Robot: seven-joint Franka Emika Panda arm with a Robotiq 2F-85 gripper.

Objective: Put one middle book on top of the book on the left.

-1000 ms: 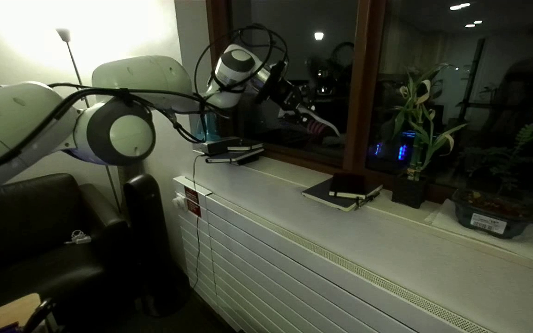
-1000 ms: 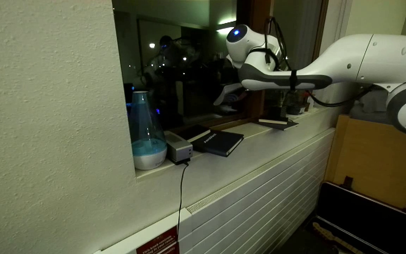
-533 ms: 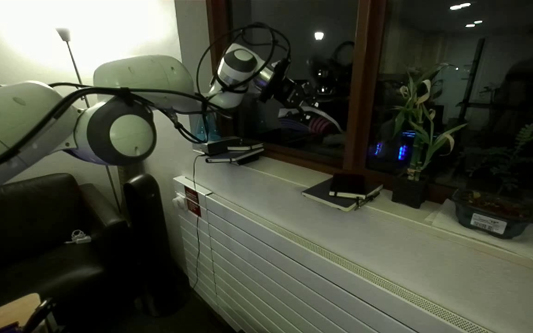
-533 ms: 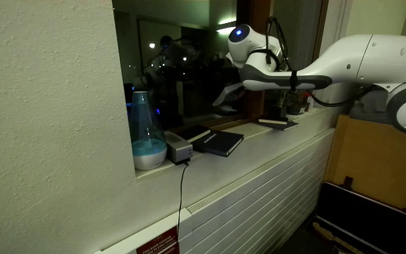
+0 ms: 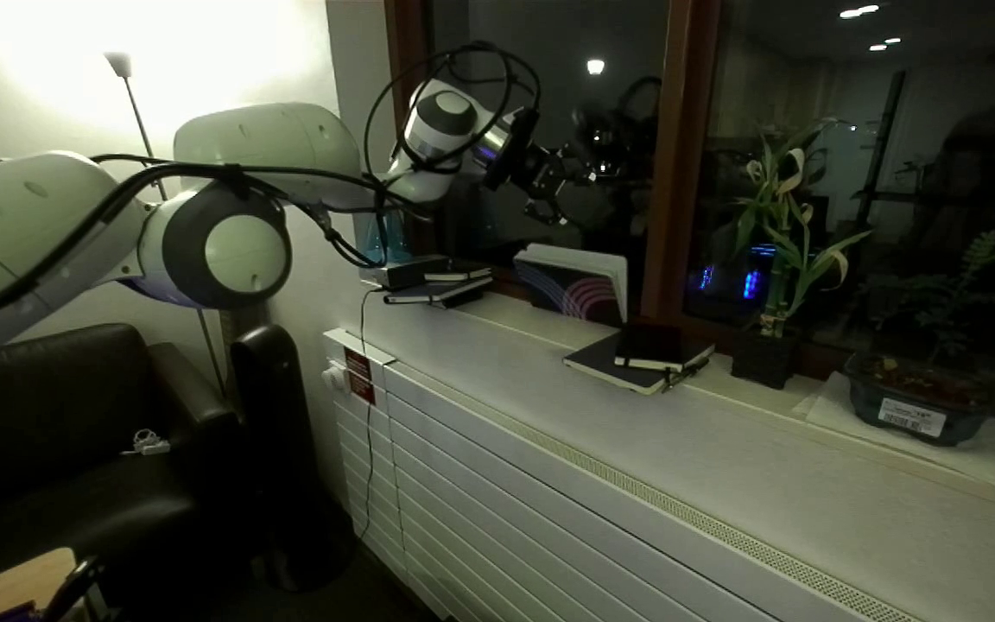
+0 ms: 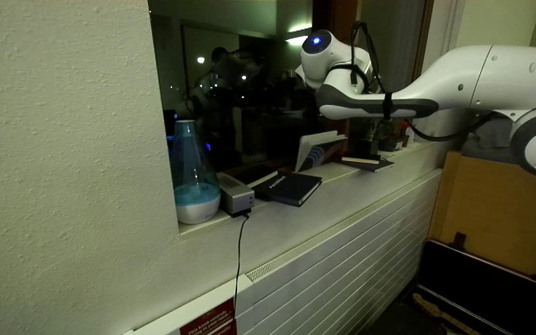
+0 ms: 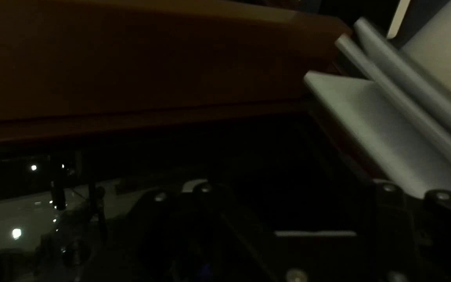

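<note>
While my tool [image 5: 572, 197] hangs before the dark window [image 5: 610, 34], its jaws spread well apart with only air between them, a booklet [image 5: 568, 289] patterned with pink and blue arcs is upright, pages splayed, at the windowsill [image 5: 497, 341] below. I see the black book [image 5: 657, 345] lying on a larger dark book [image 5: 605, 361], near the booklet. Towards the wall [image 6: 63, 139], a book with pale lettering [image 6: 289, 188] lies near a grey box [image 6: 235, 188].

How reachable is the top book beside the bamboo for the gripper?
Likely yes: the gripper is open and the top book looks bare, but the patterned book may block low approaches.
</note>
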